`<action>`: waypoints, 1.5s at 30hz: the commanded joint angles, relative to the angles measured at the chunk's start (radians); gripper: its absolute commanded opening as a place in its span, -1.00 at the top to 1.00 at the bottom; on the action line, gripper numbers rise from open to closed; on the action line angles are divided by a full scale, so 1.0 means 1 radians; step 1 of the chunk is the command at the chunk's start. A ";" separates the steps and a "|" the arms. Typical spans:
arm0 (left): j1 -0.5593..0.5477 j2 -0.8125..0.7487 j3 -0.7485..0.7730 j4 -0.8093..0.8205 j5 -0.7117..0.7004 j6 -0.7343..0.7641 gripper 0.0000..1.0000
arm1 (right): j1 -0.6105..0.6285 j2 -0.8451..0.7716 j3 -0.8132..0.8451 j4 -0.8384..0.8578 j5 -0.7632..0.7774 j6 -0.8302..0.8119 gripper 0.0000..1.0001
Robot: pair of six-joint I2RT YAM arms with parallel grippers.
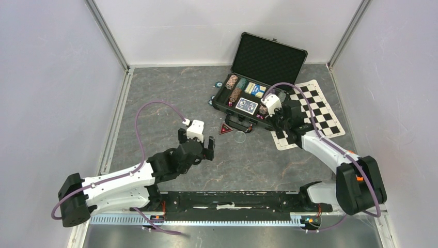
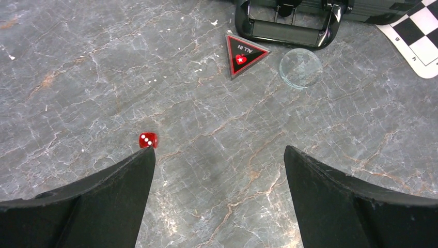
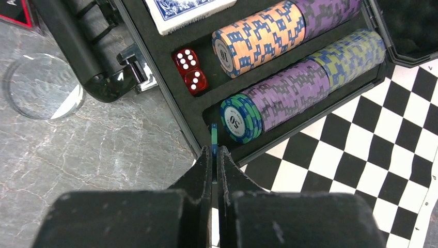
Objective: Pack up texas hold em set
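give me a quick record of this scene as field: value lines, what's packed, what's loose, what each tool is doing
case: open, lid up
in case: chip rows, card deck, four red dice
loose on table: red die, triangle marker, clear disc, blue chips
left tool: open, above the table beside the loose die
right tool: shut on a single chip, edge-on, at the case's near corner

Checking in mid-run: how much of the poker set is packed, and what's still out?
Done: chip rows, a card deck and four dice sit in the open case. In hand: the right claw is shut on a thin green chip at the case's near edge; the left claw is open by a loose red die. Left: that die, the triangular marker, the clear disc, the loose blue chips, then closing the lid.
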 commanded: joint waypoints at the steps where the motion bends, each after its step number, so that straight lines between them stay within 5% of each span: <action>1: 0.004 -0.038 -0.028 0.068 -0.062 0.030 -0.99 | 0.001 0.053 0.063 0.052 0.029 -0.025 1.00; 13: 0.004 -0.037 -0.047 0.086 -0.065 0.029 -0.99 | 0.021 0.147 0.099 0.071 0.137 -0.042 1.00; 29: 0.006 -0.027 -0.047 0.089 -0.053 0.034 -0.99 | 0.048 0.153 0.132 0.018 0.228 -0.048 0.61; 45: 0.007 -0.018 -0.046 0.092 -0.045 0.035 -0.98 | 0.073 0.139 0.159 -0.008 0.230 -0.035 0.49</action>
